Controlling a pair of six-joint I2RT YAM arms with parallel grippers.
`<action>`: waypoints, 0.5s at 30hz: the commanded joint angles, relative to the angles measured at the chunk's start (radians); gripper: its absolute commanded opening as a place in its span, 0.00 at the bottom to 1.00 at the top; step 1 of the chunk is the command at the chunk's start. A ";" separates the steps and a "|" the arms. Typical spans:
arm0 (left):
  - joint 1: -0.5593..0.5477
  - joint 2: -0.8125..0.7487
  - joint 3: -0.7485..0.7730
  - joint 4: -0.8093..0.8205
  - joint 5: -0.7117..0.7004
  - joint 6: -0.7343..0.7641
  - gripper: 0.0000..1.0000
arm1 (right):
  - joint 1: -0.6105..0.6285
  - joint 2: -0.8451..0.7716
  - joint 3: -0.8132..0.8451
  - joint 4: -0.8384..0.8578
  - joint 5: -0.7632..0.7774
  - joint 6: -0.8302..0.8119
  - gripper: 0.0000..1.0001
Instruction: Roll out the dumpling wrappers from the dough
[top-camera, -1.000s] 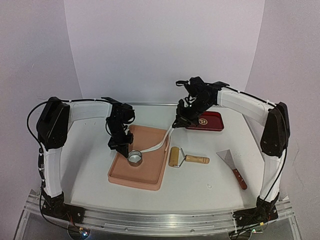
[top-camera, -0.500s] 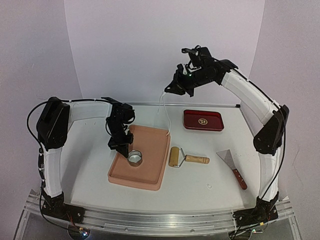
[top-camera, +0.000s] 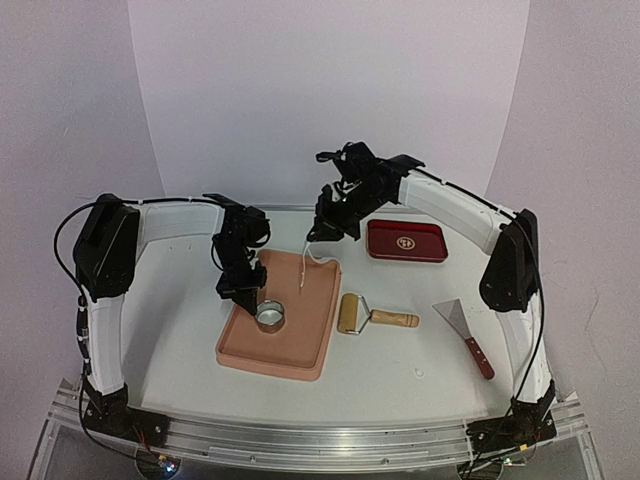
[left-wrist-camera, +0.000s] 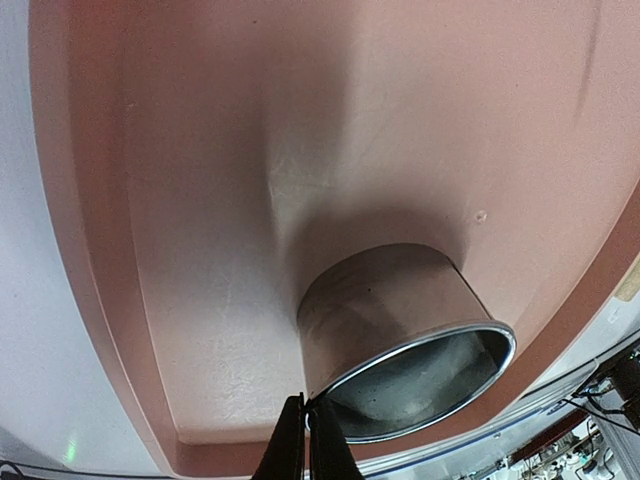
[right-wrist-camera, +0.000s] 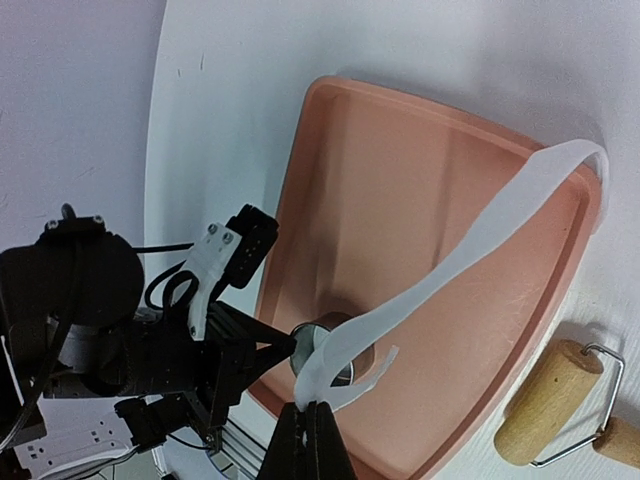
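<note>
- At 9 o'clock on the white tabletop: left pincer, fingers pressed together and nipping the rim of a metal ring.
- Ring upright on the floor of a pink tray, just at 9 o'clock of the tray's middle. Plain shiny steel wall with no lettering; inside grey and shadowed, contents not to be told.
- At 12 o'clock, above the tray's far edge: right pincer, clamped tight on one end of the dough.
- Dough as one long, thin, ragged white ribbon hanging over the tray. From the right wrist, seen stretching to the tray's corner rim and curling there, touching or not impossible to tell. Short torn tail forking off near the pinch.
- Just at 3 o'clock of the tray: wooden rolling pin, lying flat, with wire frame and wooden handle.
- At 1 o'clock of the pin: red tray with a gold mark in the middle, too small to read.
- At 3 o'clock, farthest right: scraper, metal blade, reddish-brown handle.
</note>
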 joint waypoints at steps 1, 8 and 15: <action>-0.003 0.045 0.009 0.038 -0.090 0.007 0.00 | 0.029 -0.016 0.010 0.018 0.018 -0.012 0.00; -0.003 0.011 0.009 0.025 -0.101 0.001 0.00 | 0.072 -0.033 -0.052 0.019 0.058 -0.048 0.00; -0.003 -0.007 -0.019 0.039 -0.104 -0.002 0.00 | 0.087 -0.066 -0.070 0.015 0.140 -0.047 0.00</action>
